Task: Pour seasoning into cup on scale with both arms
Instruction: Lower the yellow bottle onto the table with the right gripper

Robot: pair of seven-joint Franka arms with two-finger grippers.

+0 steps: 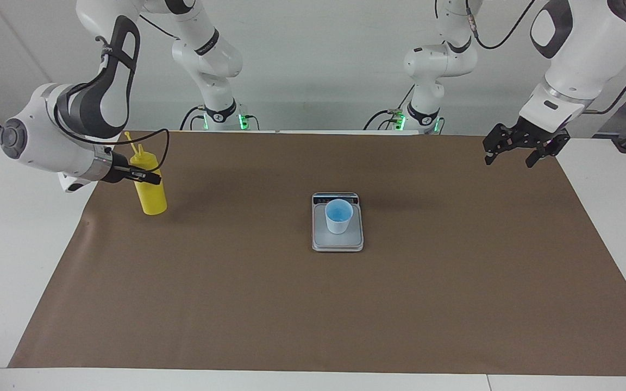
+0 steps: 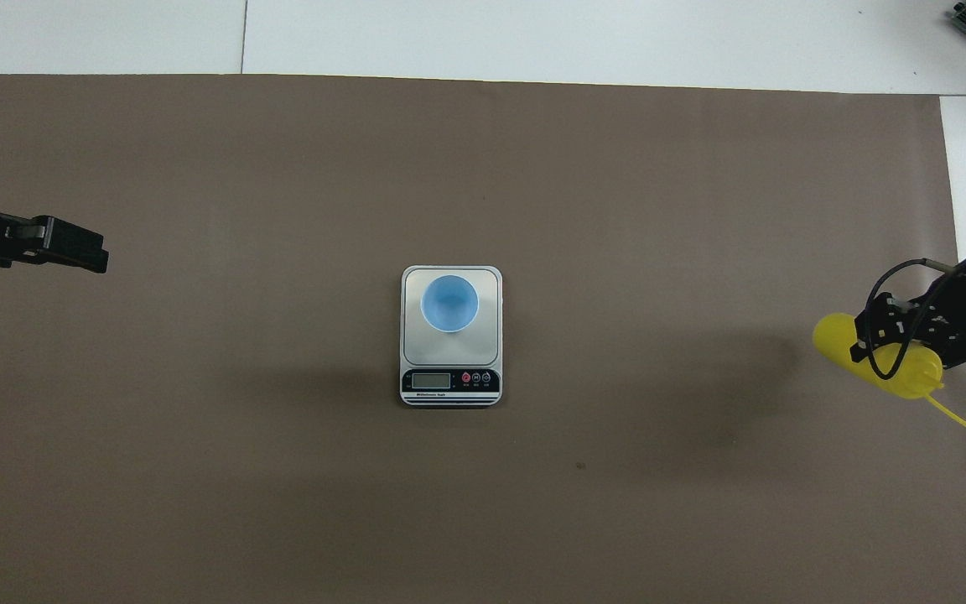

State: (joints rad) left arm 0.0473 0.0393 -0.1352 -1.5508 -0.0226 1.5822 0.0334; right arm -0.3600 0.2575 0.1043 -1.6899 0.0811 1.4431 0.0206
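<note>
One yellow squeeze bottle (image 1: 150,187), cylindrical with a cone nozzle and a thin tethered cap stick jutting from its top, is what you see clamped in the right gripper (image 1: 140,175) over the brown mat (image 1: 313,304) at the right arm's end. Your light-blue cup (image 1: 338,216) stands on the silver-grey scale (image 1: 337,243) at mid-table. The left gripper (image 1: 513,152) waits above the mat's other end, fingers spread wide.

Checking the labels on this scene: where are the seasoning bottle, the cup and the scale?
seasoning bottle (image 1: 152,195), facing view, on its yellow body.
cup (image 1: 338,216), facing view, on its blue inside and wall.
scale (image 2: 449,381), overhead view, on its dark display strip.
</note>
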